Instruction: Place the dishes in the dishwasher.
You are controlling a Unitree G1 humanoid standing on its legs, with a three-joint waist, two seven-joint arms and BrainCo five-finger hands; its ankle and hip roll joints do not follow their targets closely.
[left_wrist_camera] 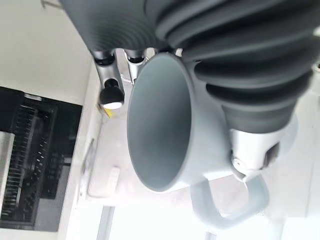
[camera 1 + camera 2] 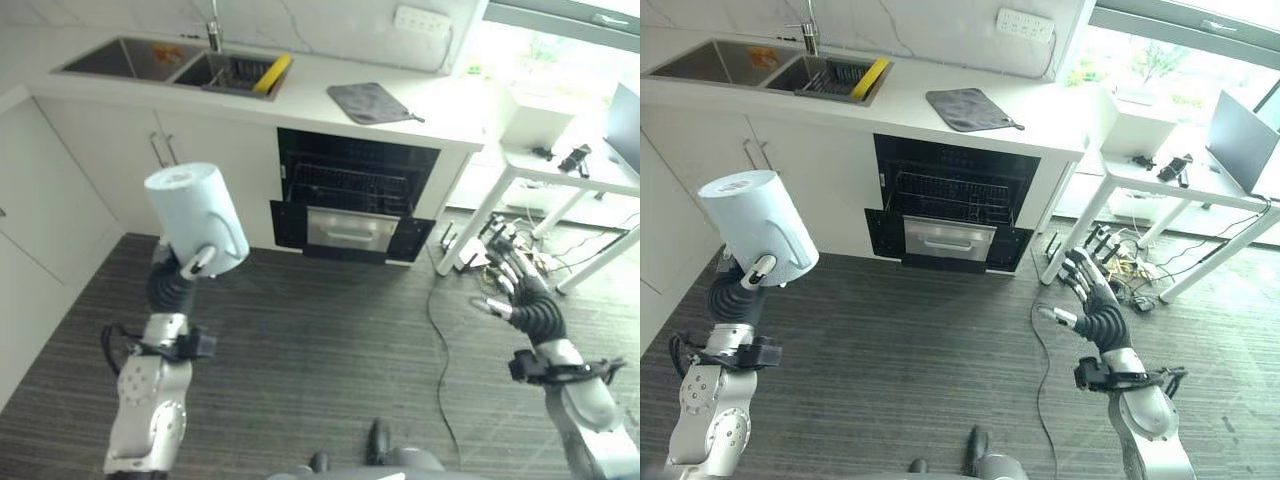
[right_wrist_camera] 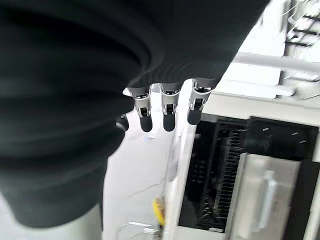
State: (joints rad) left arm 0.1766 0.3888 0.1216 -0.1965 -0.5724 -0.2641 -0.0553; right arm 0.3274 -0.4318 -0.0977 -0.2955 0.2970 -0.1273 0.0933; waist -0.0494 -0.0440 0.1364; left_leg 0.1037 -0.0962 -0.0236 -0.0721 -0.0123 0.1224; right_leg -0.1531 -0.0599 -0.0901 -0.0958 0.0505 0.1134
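Right now the left hand (image 2: 192, 268) has its fingers curled round a pale blue mug (image 2: 196, 218), held upside down above its wrist, well short of the open dishwasher (image 2: 350, 200) ahead. Off to the other side, the right hand (image 2: 1088, 285) hangs with fingers relaxed, empty. My worry is the carry: the grip looks slight, so a jolt could slip the mug onto the floor.

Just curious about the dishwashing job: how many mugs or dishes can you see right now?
1. A pale blue mug is held up in the left hand, facing the open dishwasher. More could sit hidden in the sink or the rack.
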